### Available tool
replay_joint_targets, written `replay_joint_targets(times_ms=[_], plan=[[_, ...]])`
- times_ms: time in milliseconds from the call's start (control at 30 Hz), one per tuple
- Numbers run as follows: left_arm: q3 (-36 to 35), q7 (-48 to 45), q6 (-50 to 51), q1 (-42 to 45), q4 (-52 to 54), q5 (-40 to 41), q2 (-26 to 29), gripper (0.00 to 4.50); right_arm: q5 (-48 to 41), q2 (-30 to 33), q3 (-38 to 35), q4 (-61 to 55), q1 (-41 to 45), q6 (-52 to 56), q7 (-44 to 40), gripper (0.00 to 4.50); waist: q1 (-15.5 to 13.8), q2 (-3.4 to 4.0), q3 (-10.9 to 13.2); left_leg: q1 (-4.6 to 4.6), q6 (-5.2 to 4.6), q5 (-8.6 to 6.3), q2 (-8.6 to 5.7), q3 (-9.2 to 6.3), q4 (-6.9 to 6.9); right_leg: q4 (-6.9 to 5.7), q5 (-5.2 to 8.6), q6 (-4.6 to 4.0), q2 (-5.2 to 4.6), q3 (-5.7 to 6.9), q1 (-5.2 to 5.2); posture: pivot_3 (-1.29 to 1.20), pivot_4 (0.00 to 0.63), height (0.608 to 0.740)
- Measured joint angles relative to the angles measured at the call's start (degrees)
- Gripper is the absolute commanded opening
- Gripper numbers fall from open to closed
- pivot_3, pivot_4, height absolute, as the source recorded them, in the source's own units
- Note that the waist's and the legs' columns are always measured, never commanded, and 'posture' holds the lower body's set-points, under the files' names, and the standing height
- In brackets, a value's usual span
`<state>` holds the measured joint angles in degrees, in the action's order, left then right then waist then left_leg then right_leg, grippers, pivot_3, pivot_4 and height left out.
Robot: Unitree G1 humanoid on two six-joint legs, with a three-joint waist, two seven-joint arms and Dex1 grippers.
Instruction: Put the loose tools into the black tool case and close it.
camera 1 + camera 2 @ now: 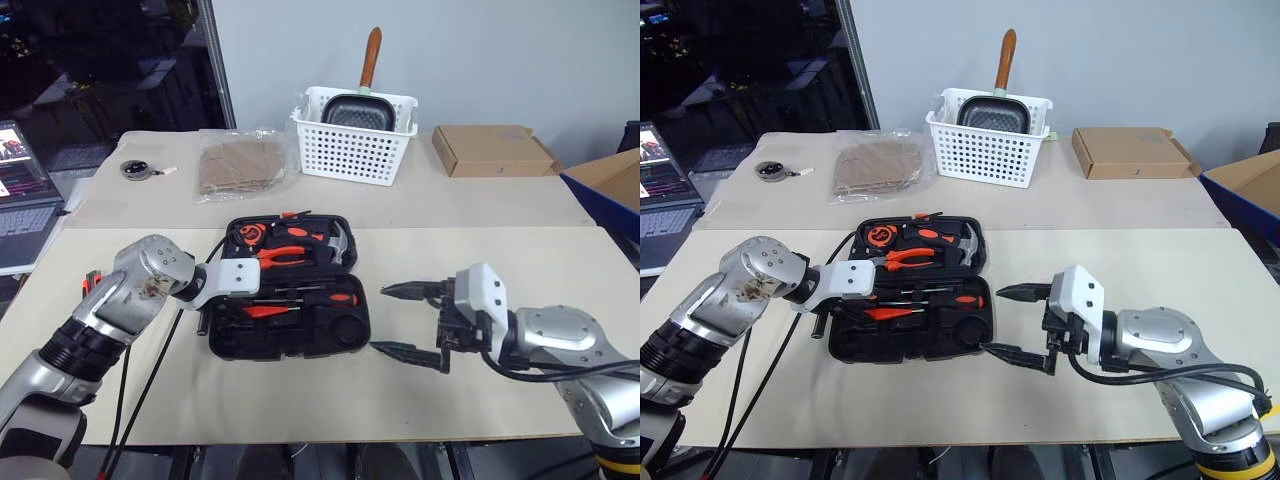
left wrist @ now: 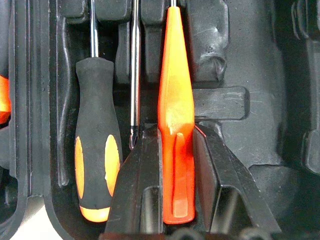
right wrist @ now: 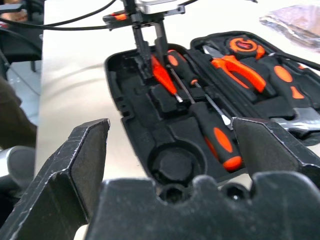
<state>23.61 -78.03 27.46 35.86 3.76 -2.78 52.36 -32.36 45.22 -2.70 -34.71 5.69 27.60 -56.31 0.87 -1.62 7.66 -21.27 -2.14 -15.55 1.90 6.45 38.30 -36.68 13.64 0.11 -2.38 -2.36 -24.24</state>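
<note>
Fingers of our left hand [image 2: 177, 190] clamp the small orange tool [image 2: 175, 115] inside the open black case [image 1: 340, 335], its length along the slot; our right hand [image 1: 408, 320] waits apart beside the case.

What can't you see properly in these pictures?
- Left gripper: the head views hide its fingers behind its white wrist.
- Orange tool: its tip is cut off by the left wrist view's edge.
- Pan: the white basket hides its lower part.
- Black tool case: the left arm covers the middle of its left side.
</note>
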Motion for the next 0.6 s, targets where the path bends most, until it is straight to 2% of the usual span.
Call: replay_joint_targets(times_ms=[100,233,367,467,600], plan=[[-1.17,0.39,-0.9,0.03,-0.04,0.33,-0.18,2.6,0.02,0.26,-0.14,0.35,-0.38,-0.74,-0.91,4.5,-0.11,0.0,0.0,-0.01,0.0,0.0,-0.02,0.0,0.01,0.0,0.0,0.0,-0.03,0.0,0.0,0.0,0.15,0.74],[-5.34,1.53,0.12,-2.25,1.69,3.64,-0.63,2.6,0.07,0.32,-0.29,0.53,-0.84,-1.37,-1.22,4.5,-0.13,-0.03,0.02,-0.13,0.0,0.0,0.0,-0.01,0.06,0.02,0.0,0.01,-0.06,0.01,-0.07,0.0,0.15,0.74],[-15.46,3.41,5.45,-6.99,8.52,11.9,-1.3,2.6,0.15,0.32,-0.26,1.27,-1.38,-2.08,-1.61,4.5,-0.04,-0.01,0.01,-0.13,-0.01,-0.01,0.02,-0.01,0.06,0.0,0.04,0.07,-0.1,-0.01,-0.08,0.0,0.15,0.74],[-20.51,4.99,10.47,-11.68,12.6,18.1,-2.78,1.96,0.33,0.21,-0.06,1.89,-1.1,-2.27,-1.82,4.5,-0.08,-0.01,0.01,-0.1,0.0,-0.01,0.01,-0.02,0.07,-0.02,0.05,0.08,-0.1,0.0,-0.05,0.0,0.15,0.74],[-24.94,11.12,12.47,-17.19,13.79,22.16,-8.07,0.48,0.75,0.0,0.58,2.83,0.06,-2.65,-2.19,4.5,-0.18,-0.02,0.01,-0.04,0.03,0.01,0.0,-0.04,0.11,-0.07,0.04,0.07,-0.12,0.01,0.03,0.0,0.15,0.74]])
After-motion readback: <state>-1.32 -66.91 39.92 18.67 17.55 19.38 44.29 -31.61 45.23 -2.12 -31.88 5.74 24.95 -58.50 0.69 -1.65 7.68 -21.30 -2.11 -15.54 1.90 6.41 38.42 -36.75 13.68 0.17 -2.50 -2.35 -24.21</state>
